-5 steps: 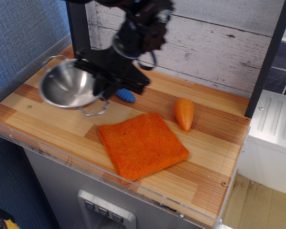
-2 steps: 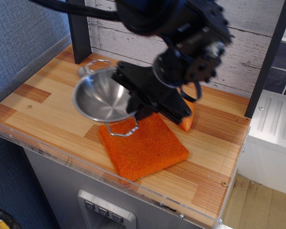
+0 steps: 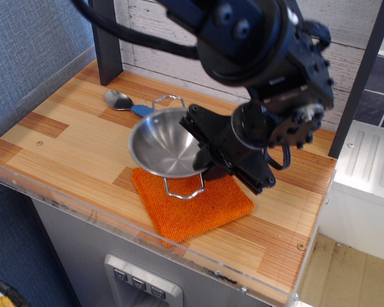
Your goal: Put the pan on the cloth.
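The pan point(image 3: 166, 151), a shiny steel bowl with two wire loop handles, hangs tilted in the air, held at its 3 o'clock rim. It sits over the 11 o'clock corner of the orange cloth point(image 3: 201, 204), and part of it overhangs the bare wooden surface point(image 3: 64, 141). The gripper point(image 3: 208, 153) has its fingers clenched on the pan's rim, though the exact contact is partly hidden by the dark arm.

Your risks from here, as a judgement: if you let go now, the tilted pan may drop, roll on its round base, and settle half off the cloth. Lowering too far could drag and bunch the cloth. A metal spoon point(image 3: 125, 102) with a blue handle lies near the pan's 11 o'clock side; a swing that way could knock it.
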You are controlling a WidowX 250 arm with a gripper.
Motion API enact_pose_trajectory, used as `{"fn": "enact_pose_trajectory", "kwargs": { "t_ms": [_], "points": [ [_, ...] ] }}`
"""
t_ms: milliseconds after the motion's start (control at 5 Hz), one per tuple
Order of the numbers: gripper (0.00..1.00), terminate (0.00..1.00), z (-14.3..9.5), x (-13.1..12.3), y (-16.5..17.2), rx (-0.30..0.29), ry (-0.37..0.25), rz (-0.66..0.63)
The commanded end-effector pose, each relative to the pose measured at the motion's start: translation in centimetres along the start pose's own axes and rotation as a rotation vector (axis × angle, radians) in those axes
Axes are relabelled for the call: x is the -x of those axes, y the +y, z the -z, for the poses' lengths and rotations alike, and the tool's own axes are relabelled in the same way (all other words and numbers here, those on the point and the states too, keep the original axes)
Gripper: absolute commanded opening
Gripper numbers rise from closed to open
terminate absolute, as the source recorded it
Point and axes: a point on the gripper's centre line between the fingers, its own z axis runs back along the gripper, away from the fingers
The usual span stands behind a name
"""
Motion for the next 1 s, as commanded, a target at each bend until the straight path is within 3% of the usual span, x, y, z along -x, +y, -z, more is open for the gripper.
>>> {"fn": "enact_pose_trajectory", "kwargs": {
  "t_ms": [0,400,600,800],
  "points": [
    [0.0,0.0,0.5,1.3,-0.9,0.104,-0.062,0.033],
    [0.0,0.0,0.3,1.5,-1.8,0.111,-0.084,0.113],
    [1.0,0.0,0.3,1.3,-2.0,0.121,-0.028,0.146],
    [1.0,0.0,0.3,1.4,-1.9,0.113,-0.017,0.122]
  ]
}}
